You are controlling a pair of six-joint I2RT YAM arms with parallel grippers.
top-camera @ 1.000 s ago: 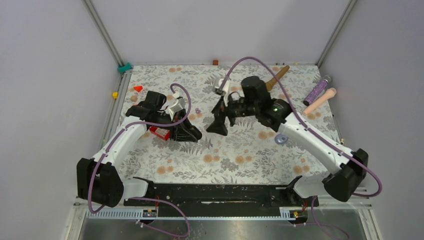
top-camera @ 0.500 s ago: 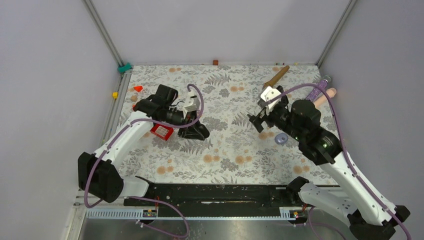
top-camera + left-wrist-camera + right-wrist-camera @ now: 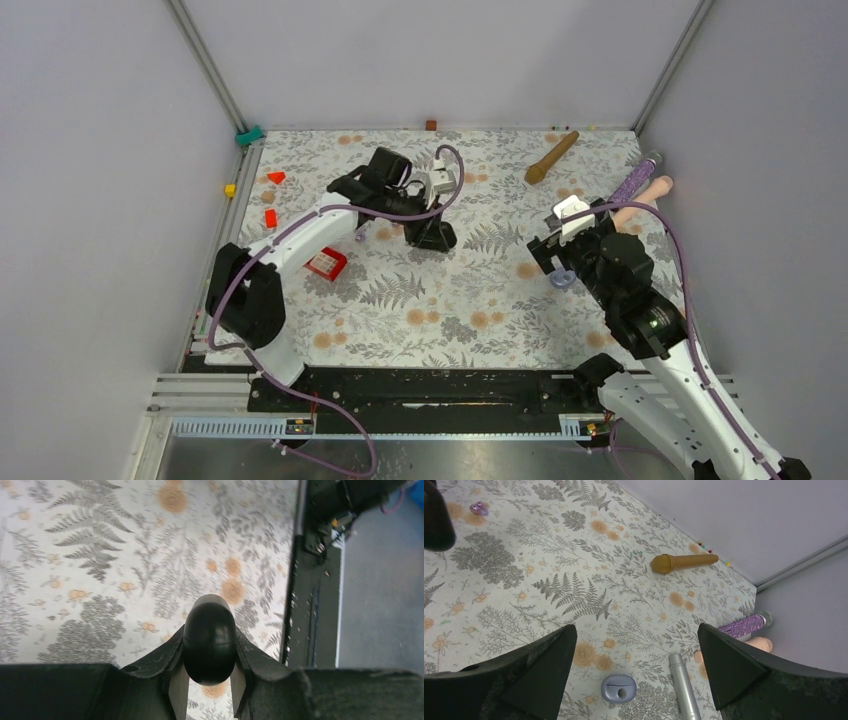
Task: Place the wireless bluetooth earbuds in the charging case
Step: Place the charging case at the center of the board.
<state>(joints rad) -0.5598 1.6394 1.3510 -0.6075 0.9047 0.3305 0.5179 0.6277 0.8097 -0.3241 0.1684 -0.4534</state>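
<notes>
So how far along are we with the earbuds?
Nothing looks done: no bud shows in a case. In hand: the left gripper is shut on a black oval thing, likely a closed case; the right gripper is open by the lilac case. Left: two purple buds lie loose.

Soft, even, bright light with faint shadows on the floral table (image 3: 450,300). Left wrist view slightly blurred; other views sharp.
</notes>
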